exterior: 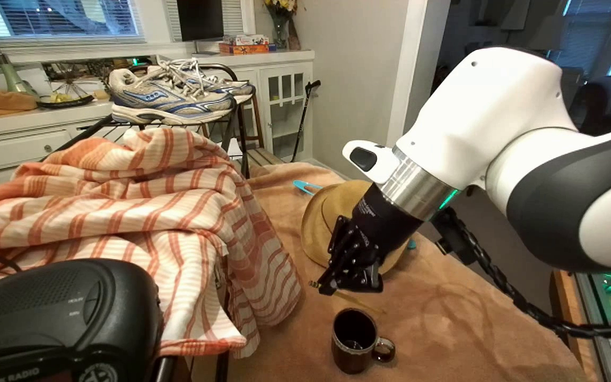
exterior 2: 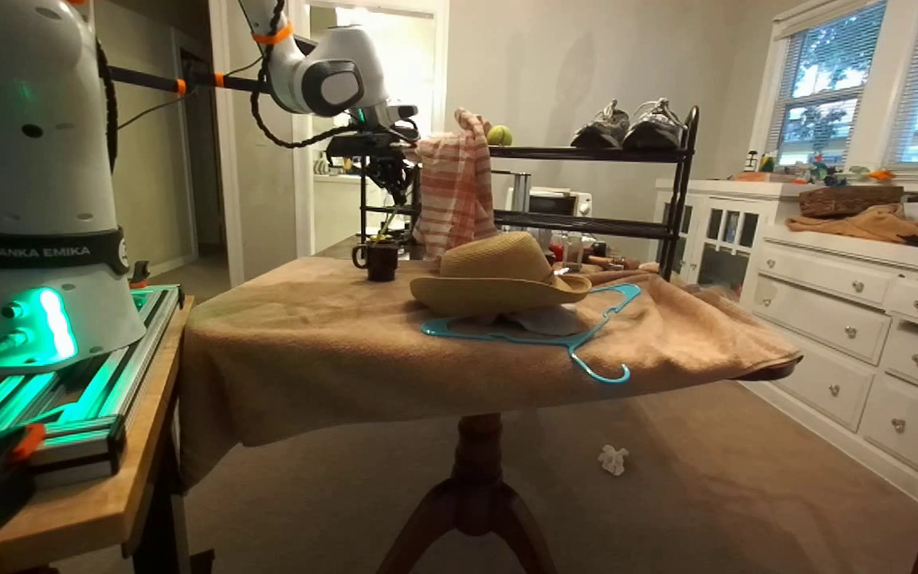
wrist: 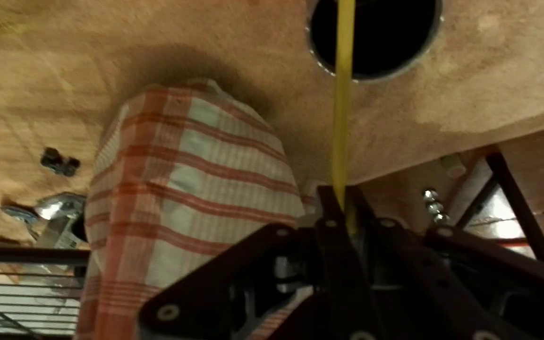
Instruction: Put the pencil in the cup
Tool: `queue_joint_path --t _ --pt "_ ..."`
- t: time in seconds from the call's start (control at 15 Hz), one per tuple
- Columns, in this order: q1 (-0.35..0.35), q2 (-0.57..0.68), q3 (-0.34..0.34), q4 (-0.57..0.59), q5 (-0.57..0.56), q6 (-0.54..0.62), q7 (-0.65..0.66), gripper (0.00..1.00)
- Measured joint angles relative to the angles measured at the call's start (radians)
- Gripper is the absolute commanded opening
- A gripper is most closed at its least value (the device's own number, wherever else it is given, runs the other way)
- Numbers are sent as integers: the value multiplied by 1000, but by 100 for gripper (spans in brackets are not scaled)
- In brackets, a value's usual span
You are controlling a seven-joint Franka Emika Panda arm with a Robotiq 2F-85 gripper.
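1 yel. pencil [wrist: 344, 94] pinched in hand [wrist: 341, 196], tilted, crossing mouth of upright cup [wrist: 390, 42] in wrist vw.

The pencil [wrist: 342, 104] blurs in the dim wrist view; green light [exterior 2: 57, 323] glares from the robot base [exterior 2: 96, 299].

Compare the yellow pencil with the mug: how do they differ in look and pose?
The yellow pencil is thin and straight; the dark brown mug is round, glossy and hollow, with a side handle. The pencil slants, pinched in the gripper; the mug stands upright on the tan cloth. Shared: both show at least partly in the wrist view.
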State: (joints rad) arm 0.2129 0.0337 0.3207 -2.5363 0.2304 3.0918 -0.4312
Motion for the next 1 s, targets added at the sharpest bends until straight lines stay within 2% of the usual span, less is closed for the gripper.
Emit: queue_joint_path --t 0.2,0.4,0.6,1.0 --pt "7 14 120 19 233 72 -158 2" --pt "-2 11 197 57 394 74 -293 2" --pt "-23 3 220 82 525 74 -434 2" --pt "-72 -7 219 108 774 66 -726 2"
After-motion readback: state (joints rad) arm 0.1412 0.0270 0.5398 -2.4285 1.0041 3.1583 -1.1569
